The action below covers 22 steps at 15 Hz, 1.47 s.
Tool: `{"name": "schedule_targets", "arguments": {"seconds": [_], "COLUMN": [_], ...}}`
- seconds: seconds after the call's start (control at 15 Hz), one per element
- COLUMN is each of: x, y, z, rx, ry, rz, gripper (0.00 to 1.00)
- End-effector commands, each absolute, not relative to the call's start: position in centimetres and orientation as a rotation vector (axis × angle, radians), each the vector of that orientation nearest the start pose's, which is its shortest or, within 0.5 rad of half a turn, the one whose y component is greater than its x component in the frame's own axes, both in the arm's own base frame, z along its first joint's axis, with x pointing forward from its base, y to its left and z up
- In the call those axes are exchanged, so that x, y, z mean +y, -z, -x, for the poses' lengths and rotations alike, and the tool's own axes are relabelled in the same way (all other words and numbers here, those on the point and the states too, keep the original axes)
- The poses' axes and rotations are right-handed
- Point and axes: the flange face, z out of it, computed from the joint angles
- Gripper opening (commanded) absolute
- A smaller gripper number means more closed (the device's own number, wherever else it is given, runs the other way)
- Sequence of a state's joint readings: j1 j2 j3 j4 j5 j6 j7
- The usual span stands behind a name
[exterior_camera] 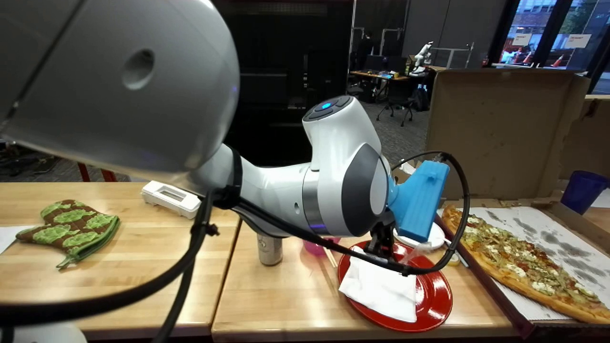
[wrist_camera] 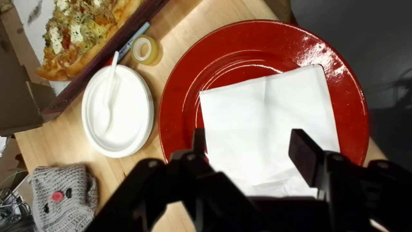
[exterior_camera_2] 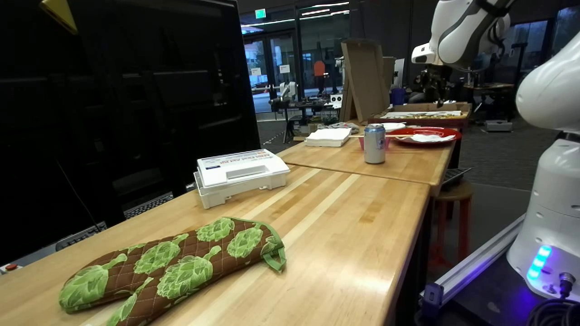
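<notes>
In an exterior view the arm (exterior_camera: 276, 188) stretches from the upper left toward the right, its forearm nearly level and its wrist bent so that the pincer (wrist_camera: 249, 141) points down. In an exterior view the base (exterior_camera_2: 548, 208) stands at the right with blue lights (exterior_camera_2: 539, 262) on it, and a gap shows between the pincer and the plate (wrist_camera: 222, 43). The pincer is spread wide above the napkin (wrist_camera: 267, 116), which lies on the plate, on the surface (exterior_camera: 286, 300). The wrist view gives what the exterior views hide or show only in part: a utensil (wrist_camera: 103, 117) in the dishes (wrist_camera: 128, 112), a roll of tape (wrist_camera: 154, 51) just beside a pen (wrist_camera: 135, 37), and a red button (wrist_camera: 57, 196) on the knit (wrist_camera: 64, 209). The can (exterior_camera_2: 374, 147), the case (exterior_camera_2: 240, 179) and the mitt (exterior_camera_2: 181, 267) show in both exterior views but fall outside the wrist view. Only in an exterior view does the stack (exterior_camera_2: 328, 136) show, beyond the can; the box (exterior_camera: 495, 128), with pizza (exterior_camera: 519, 262) inside, shows in all three
</notes>
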<state>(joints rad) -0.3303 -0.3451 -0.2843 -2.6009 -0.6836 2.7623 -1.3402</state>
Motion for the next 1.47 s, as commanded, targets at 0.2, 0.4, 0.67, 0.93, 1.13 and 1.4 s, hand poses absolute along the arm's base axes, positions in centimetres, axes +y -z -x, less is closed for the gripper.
{"name": "schedule_targets", "arguments": {"seconds": [0.2,0.4,0.67,0.93,1.13,1.4], "x": [-23.7,-23.8,-24.1,-24.6,-25.0,-25.0], "y": [-42.2,-41.3,-40.3,-39.6,-39.4,-39.3], "z": [-38.4,-38.6,-40.6,-42.6,-43.4,-43.5], "rx": [1.545,1.568,1.493,1.446,1.415,1.443], "ry": [-0.008,0.013,-0.028,-0.082,-0.114,-0.121], "rz": [-2.06,-2.098,-2.212,-2.287,-2.323,-2.332], "gripper": [1.0,1.0,1.0,1.0,1.0,1.0]}}
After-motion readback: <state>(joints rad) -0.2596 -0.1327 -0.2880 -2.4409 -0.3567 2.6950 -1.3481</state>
